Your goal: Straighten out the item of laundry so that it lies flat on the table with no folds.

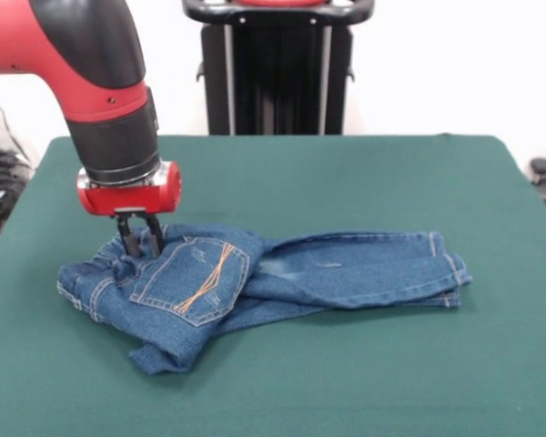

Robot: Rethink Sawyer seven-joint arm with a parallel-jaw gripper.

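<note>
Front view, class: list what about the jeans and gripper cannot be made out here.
- Gripper: its fingertips sink into denim at the waistband; whether they pinch cloth is unclear.
- Jeans: the lower leg is mostly hidden under the upper one.
- Table: near edge cut off by the frame.

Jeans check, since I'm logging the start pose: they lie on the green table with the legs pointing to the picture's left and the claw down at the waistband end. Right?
Not quite. In the front view the jeans lie on the green table with the legs pointing to the picture's right, not left. The claw is indeed down at the waistband end.
</note>
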